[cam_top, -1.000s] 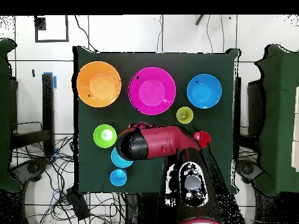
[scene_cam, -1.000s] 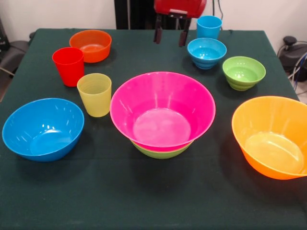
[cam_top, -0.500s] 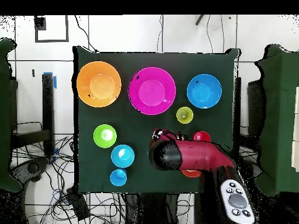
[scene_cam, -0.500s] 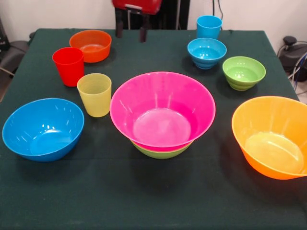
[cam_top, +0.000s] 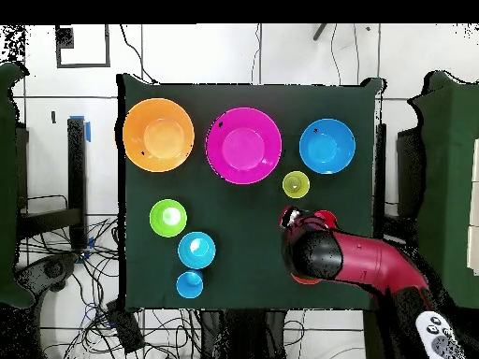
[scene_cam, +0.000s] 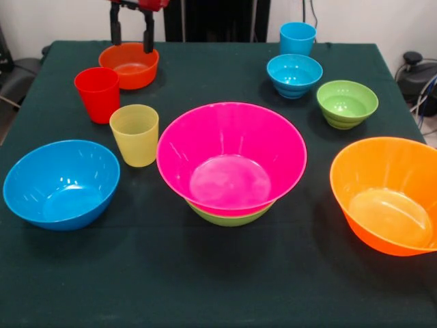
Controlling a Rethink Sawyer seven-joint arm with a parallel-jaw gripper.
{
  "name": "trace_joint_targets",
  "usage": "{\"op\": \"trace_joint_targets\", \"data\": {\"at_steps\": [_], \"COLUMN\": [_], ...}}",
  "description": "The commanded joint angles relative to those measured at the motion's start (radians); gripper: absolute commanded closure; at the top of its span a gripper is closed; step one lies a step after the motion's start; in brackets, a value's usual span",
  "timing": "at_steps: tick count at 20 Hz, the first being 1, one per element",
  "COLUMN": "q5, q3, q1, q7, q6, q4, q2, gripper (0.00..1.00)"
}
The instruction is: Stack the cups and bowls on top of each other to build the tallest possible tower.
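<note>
The robot's tool (scene_cam: pixel 130 33), released and empty, has swung across to hover over the small glossy orange plastic bowl (scene_cam: pixel 129 65), probably next for stacking.

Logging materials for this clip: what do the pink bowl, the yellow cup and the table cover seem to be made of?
The pink bowl looks like glossy hard plastic: light glares off its inside. The yellow cup looks like translucent plastic, duller, with the dark cover showing faintly through its wall. The table cover looks like matte dark green cloth, probably felt; it gives no shine.
</note>
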Motion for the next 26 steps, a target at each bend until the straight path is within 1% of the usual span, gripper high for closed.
{"op": "trace_joint_targets", "data": {"at_steps": [1,6,10,13,19,26], "q5": [-0.09,-0.111,-0.138,-0.159,-0.221,-0.309], "q3": [0.153,0.183,0.164,0.168,0.185,0.164], "q1": [-0.014,-0.045,-0.026,-0.032,-0.075,-0.098], "q7": [-0.181,-0.152,-0.119,-0.131,-0.192,-0.181], "q6": [0.08,0.031,0.022,0.039,0.066,0.042], "q4": [-0.035,-0.02,-0.037,-0.073,-0.138,-0.174], "q2": [0.037,0.08,0.088,0.1,0.116,0.135], "gripper": [0.0,0.0,0.0,0.0,0.0,0.0]}}
